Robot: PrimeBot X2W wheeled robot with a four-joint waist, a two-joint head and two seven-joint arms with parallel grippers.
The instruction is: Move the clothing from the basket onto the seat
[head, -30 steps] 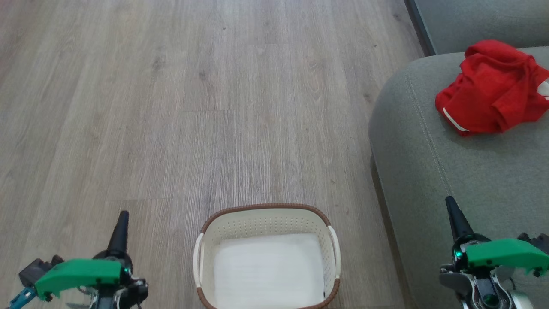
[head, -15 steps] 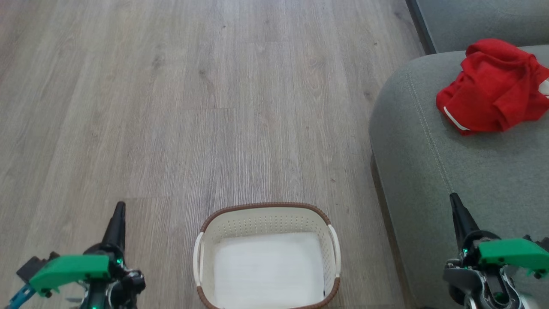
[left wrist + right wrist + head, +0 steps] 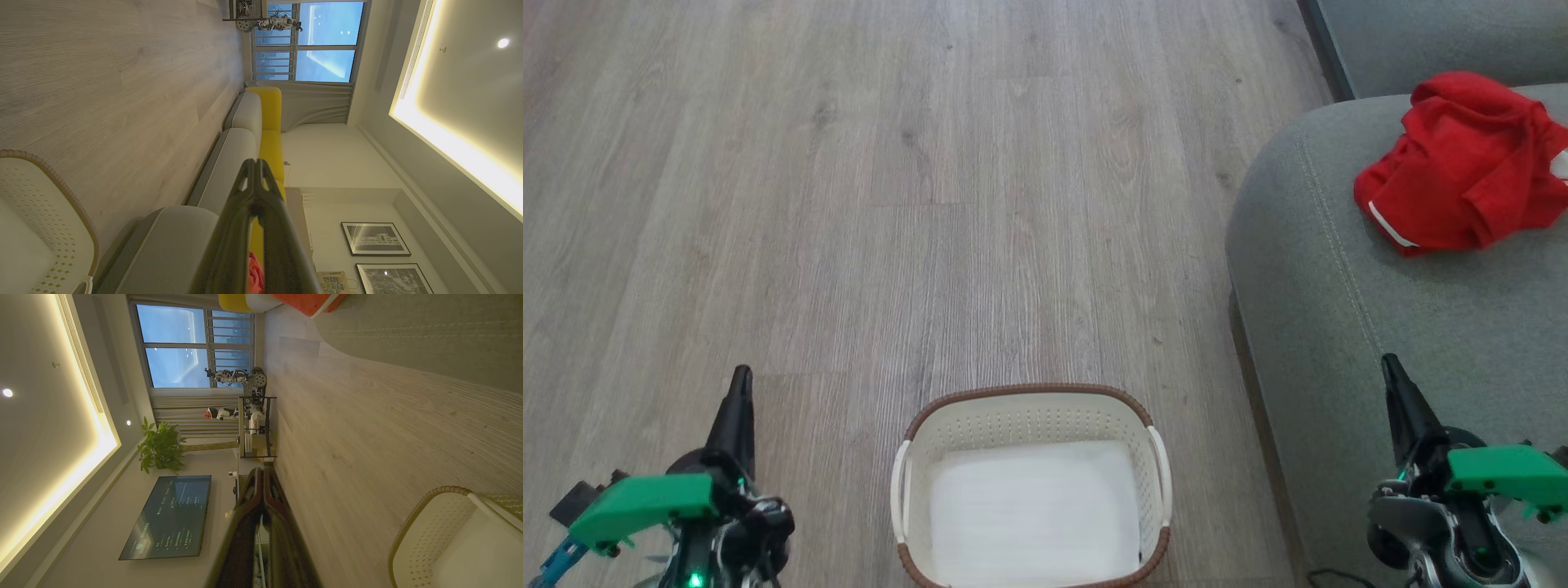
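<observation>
Head view. The clothing, a crumpled red bundle with white trim, lies on the seat at upper right, well apart from the basket. The basket stands on the wooden floor at bottom centre, near the seat's rounded edge, its white bottom exposed. The left hand hangs over the floor left of the basket, fingers pressed together, holding nothing. The right hand hangs over the seat's near part, fingers likewise together and empty, well short of the clothing.
</observation>
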